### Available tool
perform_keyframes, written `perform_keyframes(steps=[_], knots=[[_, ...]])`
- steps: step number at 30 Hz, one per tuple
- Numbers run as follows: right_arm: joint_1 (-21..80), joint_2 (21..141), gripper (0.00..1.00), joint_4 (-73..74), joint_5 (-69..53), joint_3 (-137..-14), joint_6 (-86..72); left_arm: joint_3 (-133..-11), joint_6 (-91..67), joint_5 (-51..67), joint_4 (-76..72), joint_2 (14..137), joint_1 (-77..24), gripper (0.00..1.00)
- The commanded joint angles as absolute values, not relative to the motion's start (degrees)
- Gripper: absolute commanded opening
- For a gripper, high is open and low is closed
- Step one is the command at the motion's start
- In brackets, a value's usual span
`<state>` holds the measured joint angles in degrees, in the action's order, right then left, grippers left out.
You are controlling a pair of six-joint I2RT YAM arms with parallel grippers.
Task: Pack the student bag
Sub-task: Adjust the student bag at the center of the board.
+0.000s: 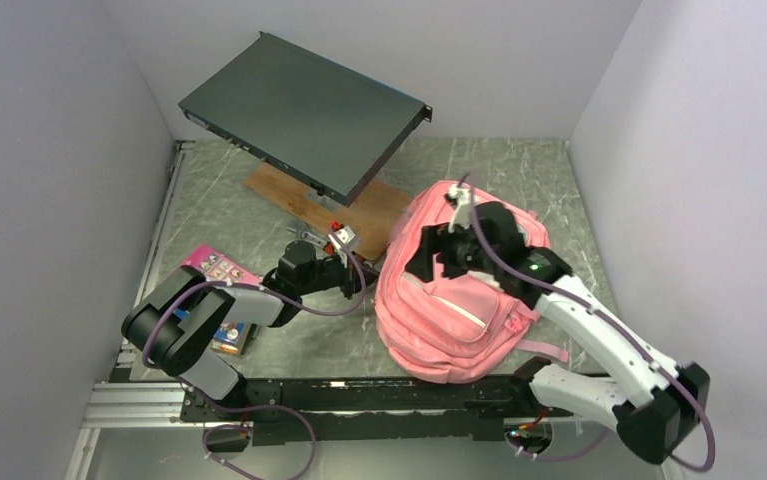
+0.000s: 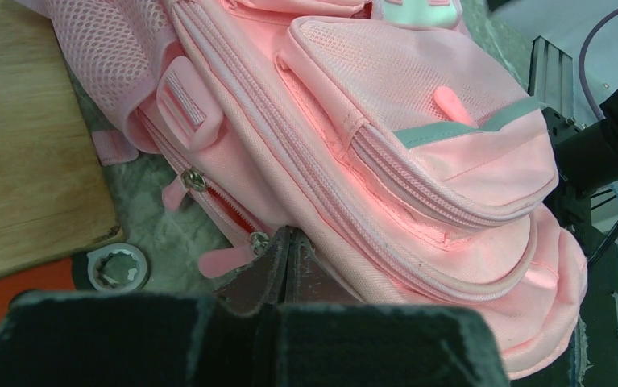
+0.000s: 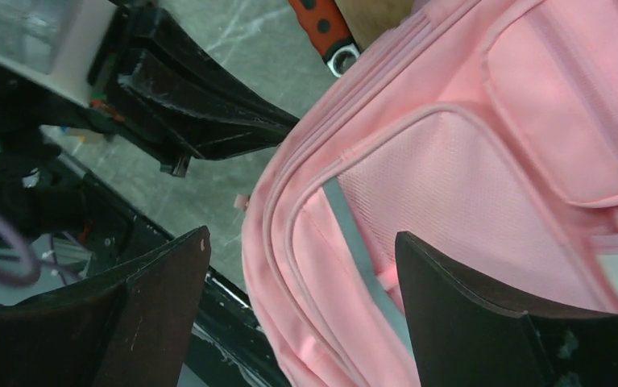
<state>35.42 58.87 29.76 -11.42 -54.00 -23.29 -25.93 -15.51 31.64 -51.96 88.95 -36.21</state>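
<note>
the student bag (image 1: 459,310) is lying on the bench (image 1: 529,170), right of centre, beside a wooden board (image 1: 384,205). the left hand (image 2: 287,242) is pressing its fingers together at the bag's side zip, by the metal slider (image 2: 259,239); whether it is pinching anything i cannot tell. the right hand (image 3: 301,242) is hovering over the bag, fingers wide apart.

Left wrist view: left gripper (image 2: 285,251) jaws pressed together at a zip pull (image 2: 259,239) on the student bag (image 2: 418,161). Cannot tell if the pull is pinched. Bag cut off above and right of the jaws. White ring (image 2: 116,268) left of the jaws, identity unclear.

Right wrist view: beyond the right gripper (image 3: 301,238) jaws, orange-and-black handle (image 3: 321,22) cut by top edge. Pale blurred block (image 3: 23,32) up-left.
</note>
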Motion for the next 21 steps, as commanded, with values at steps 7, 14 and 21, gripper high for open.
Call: perform_keyframes(steps=[7, 14, 21], knots=[[44.40, 74.62, 0.84, 25.34, 13.16, -63.07, -41.23, -23.66, -18.85, 26.99, -50.70, 86.32, -36.39, 0.00], [50.44, 88.31, 0.82, 42.26, 32.39, -76.80, -56.75, -20.93, -22.29, 26.60, -54.17, 83.54, -36.47, 0.00], [57.30, 95.46, 0.77, 49.43, 49.37, -77.41, -68.23, -19.64, -35.97, 32.56, -71.89, 91.92, -37.74, 0.00]])
